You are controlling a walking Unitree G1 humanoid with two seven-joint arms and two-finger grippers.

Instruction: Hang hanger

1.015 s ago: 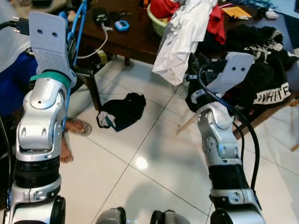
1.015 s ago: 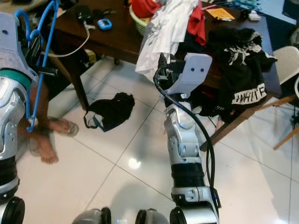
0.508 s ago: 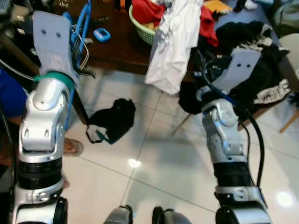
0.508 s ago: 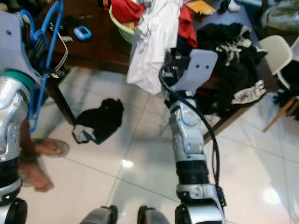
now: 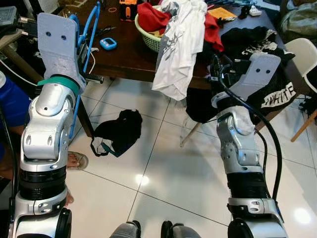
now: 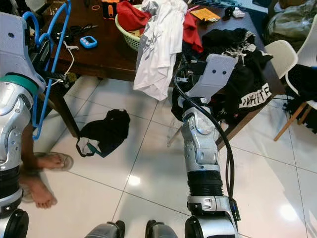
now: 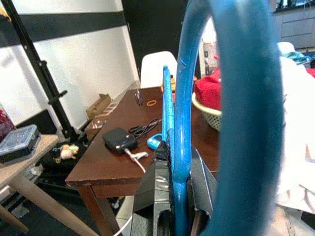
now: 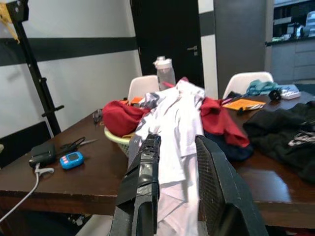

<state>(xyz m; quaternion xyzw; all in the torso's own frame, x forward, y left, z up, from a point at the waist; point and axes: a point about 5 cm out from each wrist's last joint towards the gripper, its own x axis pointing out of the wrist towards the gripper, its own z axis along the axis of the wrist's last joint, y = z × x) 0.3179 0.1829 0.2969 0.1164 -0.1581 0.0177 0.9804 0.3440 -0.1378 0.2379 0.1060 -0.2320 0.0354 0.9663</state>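
One hanger: the blue hanger [image 6: 49, 64] is in your left gripper [image 7: 172, 196], held up at the left side, just in front of the corner of the brown table [image 6: 106, 54].
Left jaws: they are clamped on the hanger's thin bar, as the left wrist view shows; the curved part passes very close to the camera.
Right gripper [image 8: 172, 187]: its fingers are apart and hold nothing; it points toward the white shirt [image 6: 158, 44] that hangs over the table edge.
Step in hand: I judge you are carrying the hanger and looking for a place to hang it.
Rail: I cannot see any rail or hook. A black pole [image 7: 44, 83] stands behind the table, but whether it belongs to a rack, I cannot tell.
Advice: keep the grip firm and find the rail first.
Risk: the hanger could catch the white cable [image 6: 74, 52] at the table edge, and a person's foot [image 6: 42, 196] is near your left side.
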